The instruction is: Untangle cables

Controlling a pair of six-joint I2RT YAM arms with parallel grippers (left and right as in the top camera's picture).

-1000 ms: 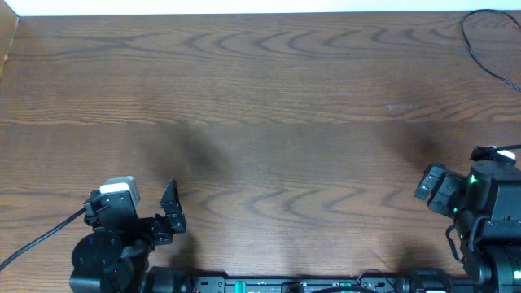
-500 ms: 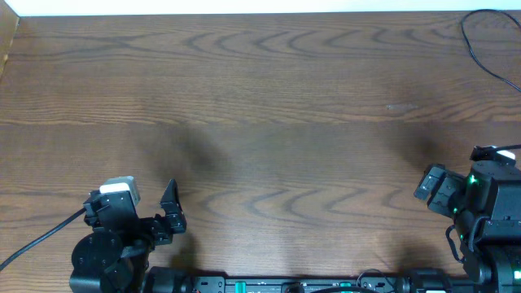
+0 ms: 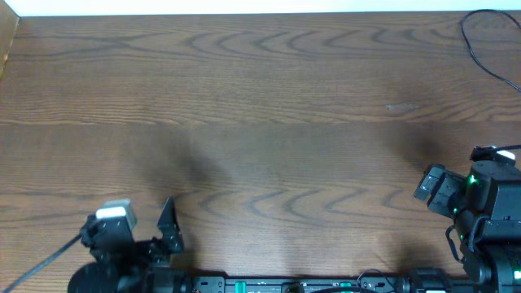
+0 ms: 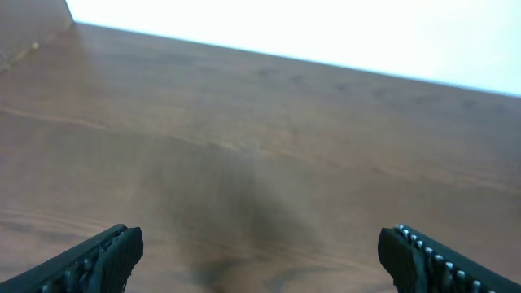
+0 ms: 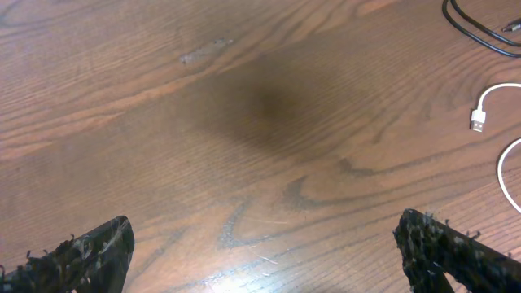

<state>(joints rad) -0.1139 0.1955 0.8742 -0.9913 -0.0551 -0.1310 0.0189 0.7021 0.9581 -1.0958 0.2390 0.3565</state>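
1. Brown wood-grain table (image 3: 269, 98), pale strip along the far edge. Both arms sit at the near edge, probably parked.

2. Left gripper (image 4: 259, 256): fingers spread wide, one at each lower corner of its wrist view, nothing between them. Only bare wood ahead of it; no cable near this side.

3. Right gripper (image 5: 269, 248): likewise wide open and holding nothing, fingertips at the lower corners of its view.

4. White cable (image 5: 495, 102): lies ahead and to the right of the right gripper, its plug end flat on the wood, and apart from the black one where visible. A further white arc runs off the right edge below it.

5. Black cable (image 5: 472, 24): farther ahead, also right of that gripper, looping out of view. Overhead shows it at the far right corner (image 3: 488, 53).

6. Versus a second ago: left arm has drawn back toward the near edge, sitting lower in the overhead view. Right arm and black cable unchanged.
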